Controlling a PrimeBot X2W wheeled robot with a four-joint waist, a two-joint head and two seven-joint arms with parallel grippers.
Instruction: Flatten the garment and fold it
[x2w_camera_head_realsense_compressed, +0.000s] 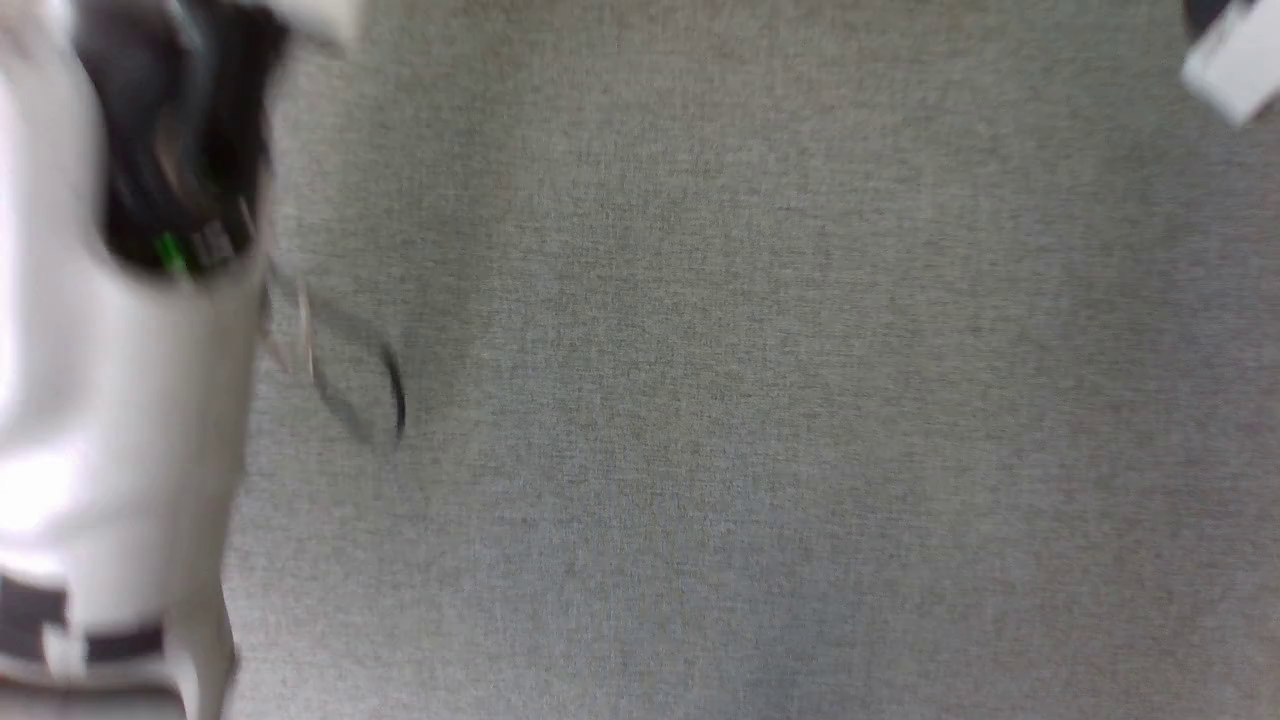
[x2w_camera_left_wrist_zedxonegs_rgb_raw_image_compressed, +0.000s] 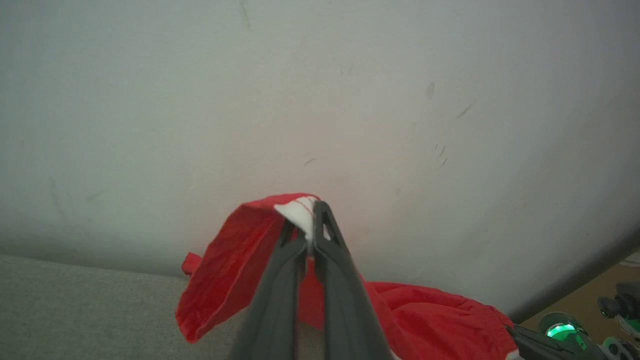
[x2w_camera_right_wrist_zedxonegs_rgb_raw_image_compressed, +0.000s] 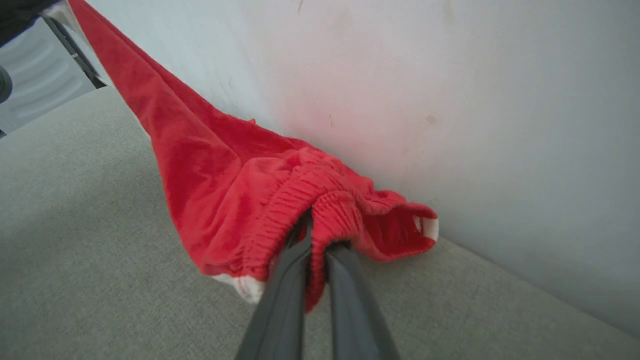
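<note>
The garment (x2w_camera_left_wrist_zedxonegs_rgb_raw_image_compressed: 235, 260), bright red shorts with white trim, hangs stretched between my two grippers above a grey fabric surface (x2w_camera_right_wrist_zedxonegs_rgb_raw_image_compressed: 90, 260), close to a pale wall. My left gripper (x2w_camera_left_wrist_zedxonegs_rgb_raw_image_compressed: 309, 225) is shut on a white-trimmed corner of the garment. In the right wrist view my right gripper (x2w_camera_right_wrist_zedxonegs_rgb_raw_image_compressed: 316, 232) is shut on the gathered elastic waistband of the garment (x2w_camera_right_wrist_zedxonegs_rgb_raw_image_compressed: 220, 185), and the cloth runs taut to the upper left. The head view is blurred; a pale forearm (x2w_camera_head_realsense_compressed: 110, 400) fills its left side.
A pale wall (x2w_camera_right_wrist_zedxonegs_rgb_raw_image_compressed: 475, 100) rises right behind the grey surface. In the left wrist view a strip of brown floor (x2w_camera_left_wrist_zedxonegs_rgb_raw_image_compressed: 590, 300) and a green-lit device (x2w_camera_left_wrist_zedxonegs_rgb_raw_image_compressed: 562, 330) sit at the lower right. The head view looks down on grey fabric (x2w_camera_head_realsense_compressed: 750, 400).
</note>
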